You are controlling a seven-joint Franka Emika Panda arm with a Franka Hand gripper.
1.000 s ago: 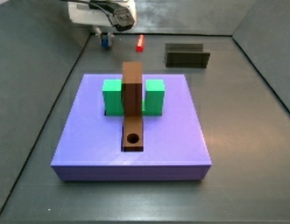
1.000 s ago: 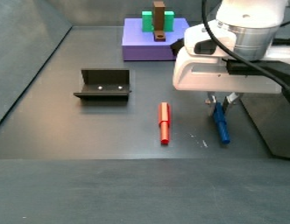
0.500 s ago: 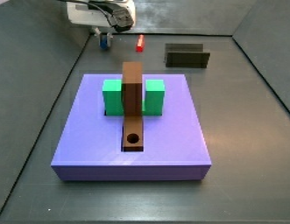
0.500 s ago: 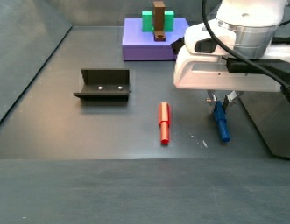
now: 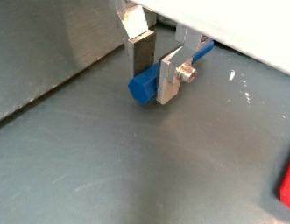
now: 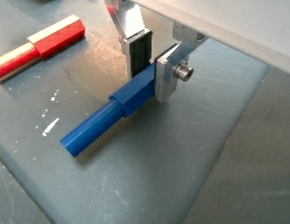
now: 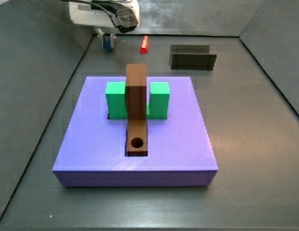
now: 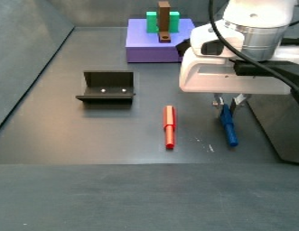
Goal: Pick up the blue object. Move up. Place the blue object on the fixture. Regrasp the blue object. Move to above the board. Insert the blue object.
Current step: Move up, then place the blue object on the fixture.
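The blue object (image 6: 102, 125) is a slim blue peg lying flat on the grey floor, also seen in a side view (image 8: 228, 130). My gripper (image 6: 151, 77) stands over one end of it, a silver finger on each side, shut on that end; the same grip shows in a wrist view (image 5: 153, 87). In a side view the gripper (image 7: 107, 38) is at the far back, beyond the board (image 7: 139, 144). The dark fixture (image 8: 107, 87) stands apart from it, with nothing in it. The lavender board (image 8: 142, 47) carries a brown bar (image 7: 137, 108) with a round hole (image 7: 138, 143).
A red peg (image 8: 170, 126) lies on the floor beside the blue one, between it and the fixture (image 7: 192, 58). It also shows in a wrist view (image 6: 39, 46). A green block (image 7: 117, 99) stands on the board against the brown bar. Grey walls ring the floor.
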